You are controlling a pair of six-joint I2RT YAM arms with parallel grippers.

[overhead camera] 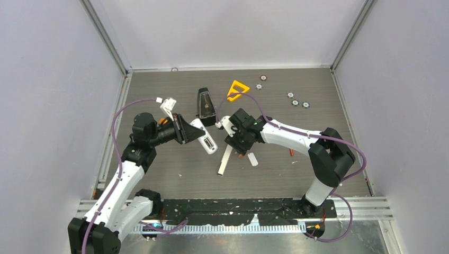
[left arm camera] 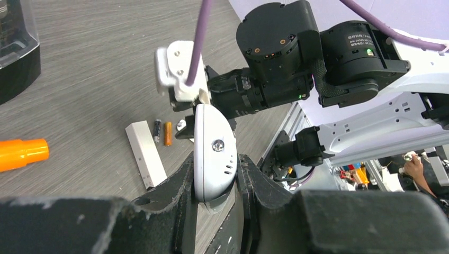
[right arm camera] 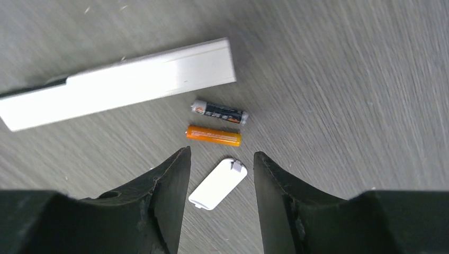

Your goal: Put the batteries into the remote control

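Note:
My left gripper (left arm camera: 215,161) is shut on the end of a white remote (left arm camera: 213,143) and holds it off the table; in the top view the remote (overhead camera: 205,139) points toward my right gripper (overhead camera: 237,145). My right gripper (right arm camera: 222,154) is open and empty, just above a small white battery cover (right arm camera: 217,184) lying between its fingers. An orange battery (right arm camera: 213,135) and a dark grey battery (right arm camera: 219,112) lie side by side just beyond the fingertips. They also show in the left wrist view, dark grey (left arm camera: 157,130) and orange (left arm camera: 168,133). A red battery (overhead camera: 291,152) lies apart, to the right.
A long white bar-shaped remote (right arm camera: 122,90) lies beside the batteries. A black box (overhead camera: 205,103) and an orange triangle (overhead camera: 237,89) sit further back. Several silver discs (overhead camera: 295,102) lie at the back right. An orange marker (left arm camera: 21,153) lies left in the left wrist view.

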